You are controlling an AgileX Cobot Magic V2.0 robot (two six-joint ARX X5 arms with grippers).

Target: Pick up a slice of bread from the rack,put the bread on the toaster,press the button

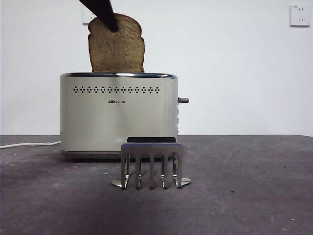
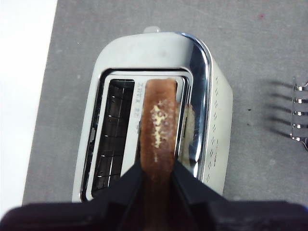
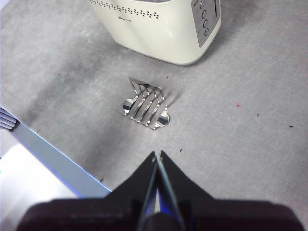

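The slice of bread [image 1: 116, 49] stands upright with its lower part inside the toaster [image 1: 117, 117], in the slot nearer the vent-hole side. My left gripper [image 1: 108, 17] is shut on its top crust [image 2: 159, 125], coming down from above. The button [image 1: 183, 100] sticks out from the toaster's right end. The steel rack [image 1: 151, 164] stands empty in front of the toaster. My right gripper [image 3: 157, 156] hangs shut above the mat, near the rack [image 3: 144, 103], holding nothing.
A white cable [image 1: 29, 144] runs from the toaster off to the left. White wall sockets [image 1: 299, 15] sit on the back wall. A blue-white table edge [image 3: 48, 159] shows in the right wrist view.
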